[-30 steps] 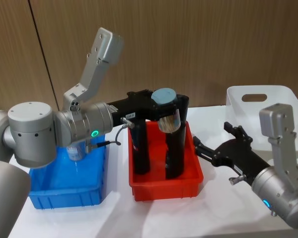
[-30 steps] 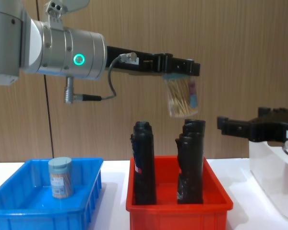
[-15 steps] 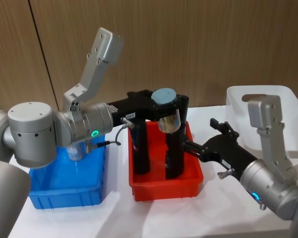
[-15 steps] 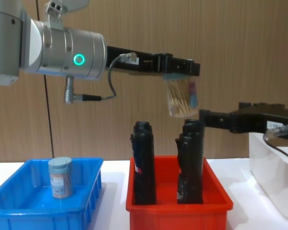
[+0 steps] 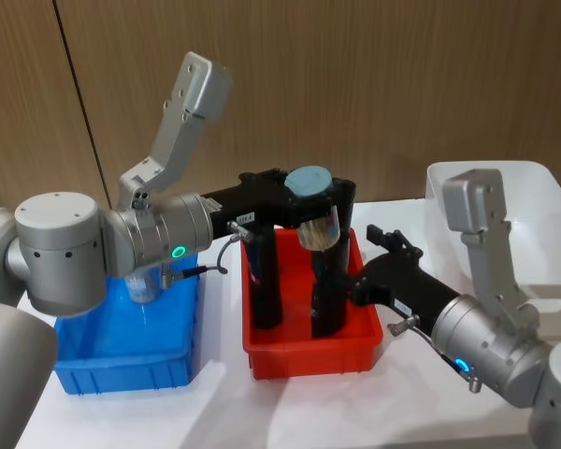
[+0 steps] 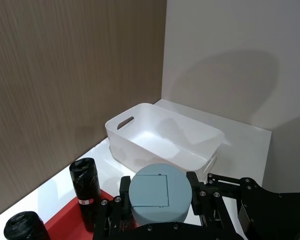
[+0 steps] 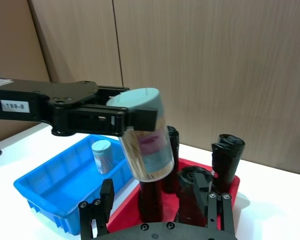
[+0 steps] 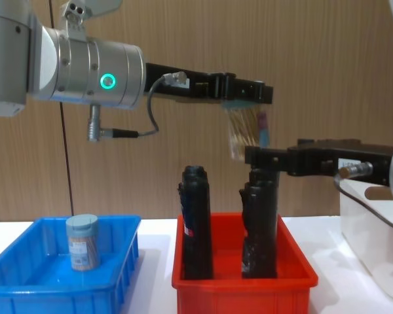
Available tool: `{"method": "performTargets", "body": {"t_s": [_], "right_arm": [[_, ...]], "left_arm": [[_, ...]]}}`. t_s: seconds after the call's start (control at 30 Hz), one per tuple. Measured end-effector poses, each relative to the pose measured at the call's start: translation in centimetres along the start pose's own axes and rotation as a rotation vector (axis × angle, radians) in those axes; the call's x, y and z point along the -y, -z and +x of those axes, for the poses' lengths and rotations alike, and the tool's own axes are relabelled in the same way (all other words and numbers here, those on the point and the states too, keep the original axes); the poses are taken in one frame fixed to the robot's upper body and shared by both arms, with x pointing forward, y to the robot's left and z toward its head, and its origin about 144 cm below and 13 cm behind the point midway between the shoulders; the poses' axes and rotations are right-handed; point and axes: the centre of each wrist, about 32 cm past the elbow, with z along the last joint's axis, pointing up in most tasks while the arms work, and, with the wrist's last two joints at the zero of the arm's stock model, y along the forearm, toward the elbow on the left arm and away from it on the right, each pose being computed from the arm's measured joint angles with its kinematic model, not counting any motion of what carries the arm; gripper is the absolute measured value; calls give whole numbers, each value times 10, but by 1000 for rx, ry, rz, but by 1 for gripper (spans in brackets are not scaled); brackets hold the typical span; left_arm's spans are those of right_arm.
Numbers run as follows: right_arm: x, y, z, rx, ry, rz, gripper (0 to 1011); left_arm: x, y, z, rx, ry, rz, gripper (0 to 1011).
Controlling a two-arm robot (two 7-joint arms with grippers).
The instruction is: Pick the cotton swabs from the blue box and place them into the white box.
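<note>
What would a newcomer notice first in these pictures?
The left hand holds a clear plastic jar of cotton swabs with a grey-blue lid high above the red plastic bin of tall black rolls. The open right hand reaches toward it from the right.

Red bin (image 5: 309, 360) straight below the left gripper (image 5: 311, 194), on a white table (image 5: 355, 416). Inside it, tall black rolls (image 8: 196, 222) upright, tops clear of the gripper: some under its fingertips, one back toward its wrist. Wood-panel wall (image 5: 374, 75) beyond.
</note>
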Motion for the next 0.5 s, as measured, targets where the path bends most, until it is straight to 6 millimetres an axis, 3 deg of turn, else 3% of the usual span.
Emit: {"method": "performTargets", "body": {"t_s": [0.5], "right_arm": [[-16,-3,-3,5,-25,-8,1001]], "left_arm": [[0,0,0,0,0,0,671]]}}
